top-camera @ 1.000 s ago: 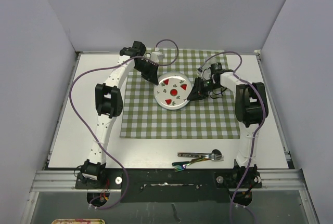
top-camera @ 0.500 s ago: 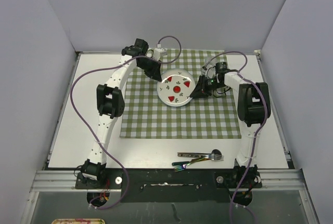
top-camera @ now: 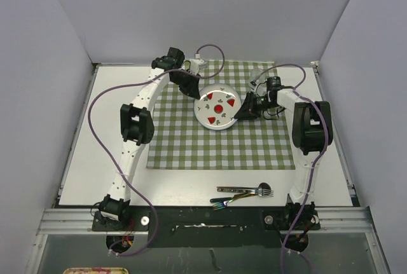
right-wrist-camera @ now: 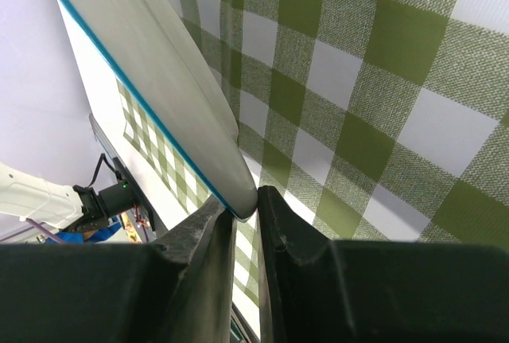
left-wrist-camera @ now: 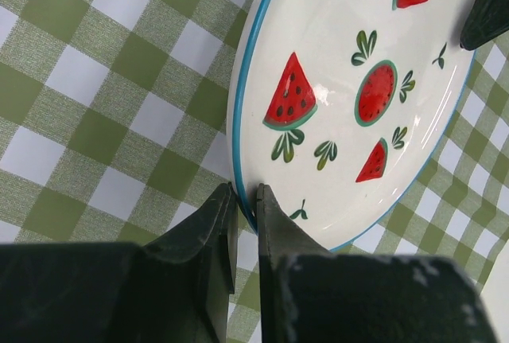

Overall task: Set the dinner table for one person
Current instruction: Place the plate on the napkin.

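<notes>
Shifted toward the far edge since a second ago: left gripper (left-wrist-camera: pixel 245 196) and right gripper (right-wrist-camera: pixel 242 200), each pinched nearly closed on opposite rims of round white blue-edged watermelon-print plate (top-camera: pixel 217 107), above green-and-white checked cloth (top-camera: pixel 191 143) on large white metal-railed dinner table (top-camera: pixel 108 128).

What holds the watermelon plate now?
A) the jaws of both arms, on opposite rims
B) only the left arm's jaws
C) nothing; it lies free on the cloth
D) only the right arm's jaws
A: each wrist view shows jaws closed on the blue rim of the watermelon plate.
</notes>
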Controlling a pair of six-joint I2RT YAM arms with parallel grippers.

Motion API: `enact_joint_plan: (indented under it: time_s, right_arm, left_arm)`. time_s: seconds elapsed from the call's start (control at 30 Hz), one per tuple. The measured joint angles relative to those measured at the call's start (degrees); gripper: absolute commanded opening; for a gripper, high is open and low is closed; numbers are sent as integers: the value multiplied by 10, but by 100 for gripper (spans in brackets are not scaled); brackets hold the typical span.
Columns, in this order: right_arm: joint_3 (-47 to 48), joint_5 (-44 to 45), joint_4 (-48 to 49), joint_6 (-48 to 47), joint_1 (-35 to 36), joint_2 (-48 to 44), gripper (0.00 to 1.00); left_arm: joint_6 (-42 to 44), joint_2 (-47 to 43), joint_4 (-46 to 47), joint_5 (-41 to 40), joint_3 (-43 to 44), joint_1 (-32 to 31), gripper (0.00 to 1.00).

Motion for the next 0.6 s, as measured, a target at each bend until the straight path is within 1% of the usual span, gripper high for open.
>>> enact_joint_plan:
  time_s: [0.6]
  right_arm:
    - [0,9,0,-1,0,0,0]
  left_arm:
    - [0,4,42,-2,-33,0,0]
